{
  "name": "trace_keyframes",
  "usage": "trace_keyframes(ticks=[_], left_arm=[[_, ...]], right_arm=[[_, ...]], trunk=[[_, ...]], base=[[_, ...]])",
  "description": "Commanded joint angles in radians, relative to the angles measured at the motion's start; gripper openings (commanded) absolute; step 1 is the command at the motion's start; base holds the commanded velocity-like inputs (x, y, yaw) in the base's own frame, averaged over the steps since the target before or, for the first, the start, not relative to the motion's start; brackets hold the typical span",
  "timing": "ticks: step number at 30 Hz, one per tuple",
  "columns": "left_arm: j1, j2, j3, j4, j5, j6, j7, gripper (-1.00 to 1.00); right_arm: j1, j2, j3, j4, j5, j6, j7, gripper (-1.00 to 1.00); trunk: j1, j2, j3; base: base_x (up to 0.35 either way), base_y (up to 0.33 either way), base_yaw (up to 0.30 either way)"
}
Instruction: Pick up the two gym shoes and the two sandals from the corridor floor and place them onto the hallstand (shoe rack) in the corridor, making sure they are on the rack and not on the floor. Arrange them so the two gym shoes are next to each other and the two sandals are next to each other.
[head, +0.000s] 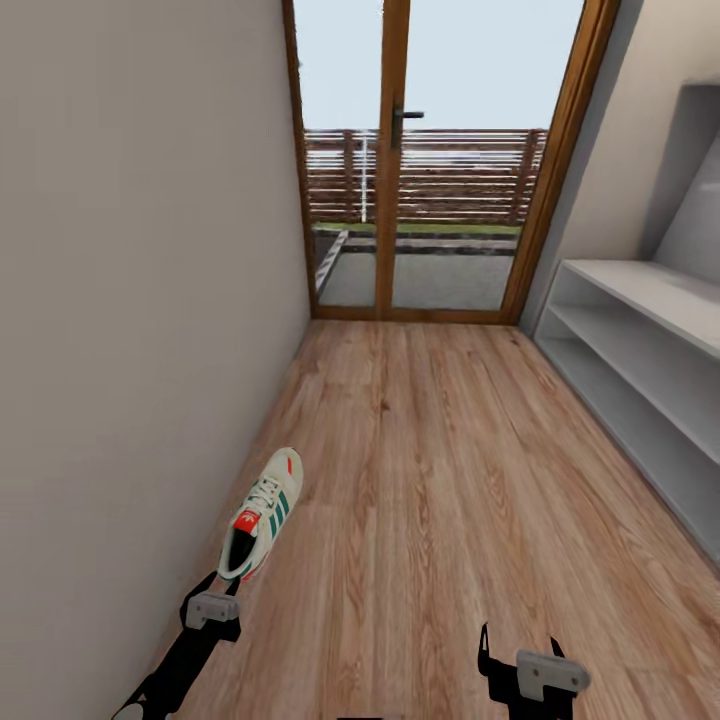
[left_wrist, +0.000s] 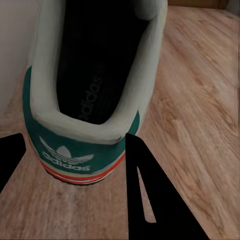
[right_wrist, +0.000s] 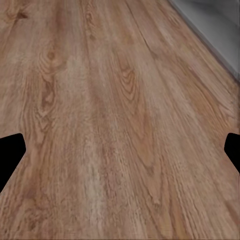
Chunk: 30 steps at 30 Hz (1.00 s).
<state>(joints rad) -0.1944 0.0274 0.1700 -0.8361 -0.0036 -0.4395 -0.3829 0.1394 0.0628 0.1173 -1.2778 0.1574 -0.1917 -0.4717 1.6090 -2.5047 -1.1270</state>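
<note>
Cream-white lace-up gym shoe with green side stripes and an orange-red tongue patch is held by the left tool above the warm brown wood-plank corridor floor, close beside the pale left wall. Its long axis runs away from the robot and leans slightly to the right, toe pointing up the corridor toward the wood-framed glass door, heel nearest the robot. The left tool sits just behind that heel and almost in line with the shoe's length; from the left wrist camera the green heel counter of the shoe sits between the two dark fingers, which are closed on it. The left arm has this shoe by the heel. The right tool hangs well apart over bare floor, spread wide and empty. The long low pale grey hallstand with open shelf tiers runs along the right wall, across the corridor from the shoe
</note>
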Motion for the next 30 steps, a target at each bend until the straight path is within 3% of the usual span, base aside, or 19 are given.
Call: trace_keyframes(ticks=[1,30], left_arm=[[0.0,-0.001,0.003,0.0,0.001,-0.002,-0.007,-1.0],[0.0,-0.001,0.003,0.0,0.001,-0.002,-0.007,-1.0]], right_arm=[[0.0,0.0,0.001,0.0,0.007,0.001,-0.006,1.0],[-0.001,0.0,0.001,0.002,0.005,0.001,-0.005,1.0]], trunk=[[0.0,0.0,-0.001],[0.0,0.0,-0.001]], base=[[0.325,0.0,-0.25],[0.325,0.0,-0.257]])
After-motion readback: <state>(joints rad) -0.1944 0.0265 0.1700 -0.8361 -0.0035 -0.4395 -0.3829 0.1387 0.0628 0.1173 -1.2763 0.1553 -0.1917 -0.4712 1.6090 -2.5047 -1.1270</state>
